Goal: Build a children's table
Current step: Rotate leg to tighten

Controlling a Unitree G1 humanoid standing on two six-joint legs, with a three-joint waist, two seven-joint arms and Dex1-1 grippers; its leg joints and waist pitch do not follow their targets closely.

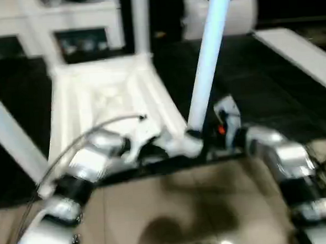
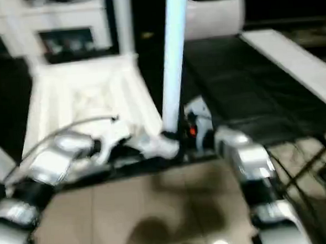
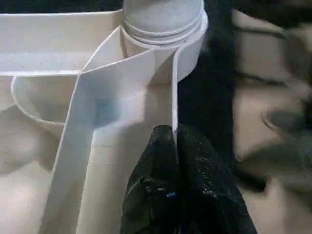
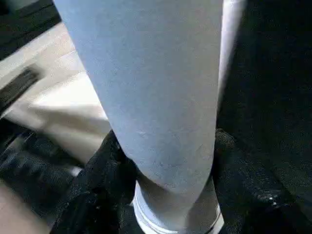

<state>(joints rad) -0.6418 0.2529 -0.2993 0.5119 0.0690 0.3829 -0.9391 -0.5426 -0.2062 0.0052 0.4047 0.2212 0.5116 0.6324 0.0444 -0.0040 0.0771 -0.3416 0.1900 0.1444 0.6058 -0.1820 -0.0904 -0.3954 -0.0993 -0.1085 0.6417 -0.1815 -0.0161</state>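
- I have the children's table (image 1: 103, 98) upside down at centre left, ribbed white plastic underside facing up.
- One round tapering leg (image 1: 208, 53) stands upright in the near right corner socket.
- White cabinet (image 1: 46, 24) upper left; cushion (image 1: 231, 15), I think, upper right.
- Right gripper (image 4: 165, 180): fingers clamped around leg's base.
- Left gripper (image 3: 175, 146): fingers pinched together on a thin rib.

Both forearms are gleaming silver, built of rounded metal segments broken by black bands, the left forearm (image 1: 72, 183) trailing a thin black cable (image 1: 97, 129) that is arching over it. The right forearm (image 1: 287, 164) is showing a small orange-red light (image 1: 221, 130) near its wrist. The left gripper's fingers (image 3: 195, 180) are glistening black and faintly pebbled.
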